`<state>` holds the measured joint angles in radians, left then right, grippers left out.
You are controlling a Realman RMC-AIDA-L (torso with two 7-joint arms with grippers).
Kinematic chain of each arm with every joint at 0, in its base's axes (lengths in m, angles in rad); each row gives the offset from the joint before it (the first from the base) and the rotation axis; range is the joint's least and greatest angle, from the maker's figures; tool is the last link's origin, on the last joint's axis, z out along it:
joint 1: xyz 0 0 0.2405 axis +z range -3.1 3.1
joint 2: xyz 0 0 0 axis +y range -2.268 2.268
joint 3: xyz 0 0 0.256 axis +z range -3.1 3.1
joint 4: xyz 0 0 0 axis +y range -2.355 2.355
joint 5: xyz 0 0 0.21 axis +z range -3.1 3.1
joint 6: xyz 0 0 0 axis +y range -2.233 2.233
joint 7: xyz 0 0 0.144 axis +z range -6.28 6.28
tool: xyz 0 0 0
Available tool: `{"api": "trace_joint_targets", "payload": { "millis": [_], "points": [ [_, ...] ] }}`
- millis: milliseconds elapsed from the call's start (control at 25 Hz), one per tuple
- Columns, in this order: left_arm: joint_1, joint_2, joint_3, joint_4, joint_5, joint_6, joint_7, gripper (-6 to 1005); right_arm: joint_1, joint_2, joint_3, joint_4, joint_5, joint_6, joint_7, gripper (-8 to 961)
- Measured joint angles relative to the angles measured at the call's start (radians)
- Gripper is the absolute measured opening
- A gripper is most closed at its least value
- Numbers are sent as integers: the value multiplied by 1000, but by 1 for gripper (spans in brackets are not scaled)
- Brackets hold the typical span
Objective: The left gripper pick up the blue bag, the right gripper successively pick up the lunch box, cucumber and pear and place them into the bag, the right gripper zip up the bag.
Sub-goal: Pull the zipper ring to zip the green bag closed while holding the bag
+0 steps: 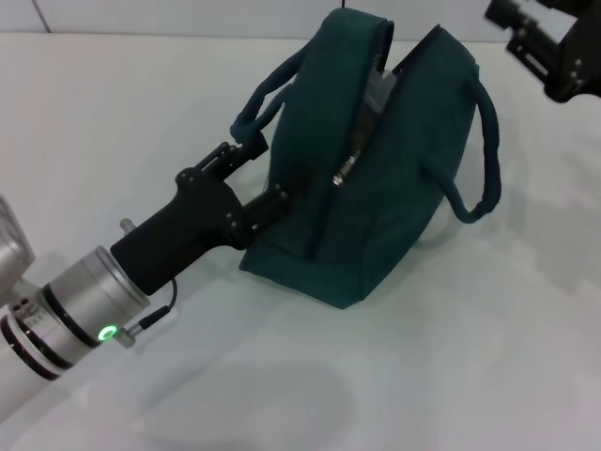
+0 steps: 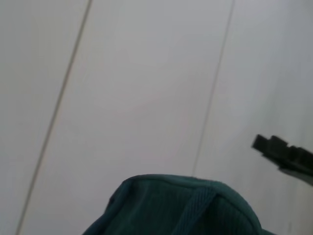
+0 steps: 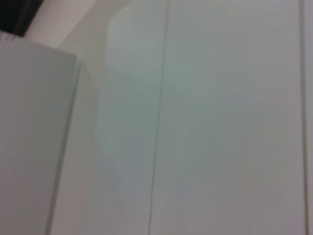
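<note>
**Blue bag upright with left gripper at its side, zipper part open**

Head view: the blue bag [image 1: 394, 188] stands on the white bench [image 1: 451, 376], near the middle and toward the far side, with its base on the surface and its top rising away from the robot. The central zipper [image 1: 362, 141] is open along its upper stretch. The metal pull [image 1: 344, 174] hangs about halfway down the seam. A pale object shows in the gap [image 1: 380, 89], but I cannot tell what it is. One rope handle [image 1: 268, 94] loops out on the bag's left side, and the other [image 1: 484, 155] hangs on its right.

The left gripper [image 1: 266, 176] comes in from the lower left on its silver wrist, where a green lamp is lit. Its fingers [image 1: 246, 147] are against the bag's left flank. The upper one sits at the foot of the left handle and the lower one presses at the fabric lower down. The fingers are still wide open, closing on the bag's side fabric.

The right gripper [image 1: 526, 38] is up at the far right corner, well apart from the bag and above the bench. Only part of it is in view, so I cannot tell how its fingers stand.

Left wrist view: the top of the bag [image 2: 186, 205] shows against a pale wall, with the right gripper [image 2: 283, 154] farther off.

Right wrist view: only pale panels are visible.
</note>
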<state>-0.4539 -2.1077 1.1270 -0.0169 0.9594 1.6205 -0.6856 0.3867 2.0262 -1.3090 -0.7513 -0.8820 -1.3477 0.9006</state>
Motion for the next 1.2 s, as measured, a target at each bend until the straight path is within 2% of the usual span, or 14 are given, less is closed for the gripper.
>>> {"api": "trace_joint_targets", "payload": {
  "millis": [80,160,360,400,520,720,880,920,1200],
  "points": [
    [2,0,-1,0,-17,-13,0,811,7,-6,-13,17,24,1,-1,399],
    [5,0,-1,-1,-25,-16,0,774,32,-22,-23,18,-22,1,52,381],
    [5,5,7,7,-11,-16,3,681,80,-61,-19,-95,-285,-2,296,313],
    [5,7,9,12,-1,-14,4,663,85,-67,-18,-135,-333,-2,342,335],
    [9,12,9,38,58,-8,9,461,94,-73,-8,-238,-431,1,449,403],
    [22,21,10,100,160,28,-6,216,116,-65,28,-371,-606,-11,607,526],
    [48,27,10,164,179,52,-77,99,154,-64,32,-412,-725,-60,719,657],
    [50,28,10,176,184,53,-96,70,157,-65,33,-413,-732,-71,724,657],
    [51,37,10,185,194,49,-123,56,163,-78,69,-408,-765,-160,736,655]
  ]
}}
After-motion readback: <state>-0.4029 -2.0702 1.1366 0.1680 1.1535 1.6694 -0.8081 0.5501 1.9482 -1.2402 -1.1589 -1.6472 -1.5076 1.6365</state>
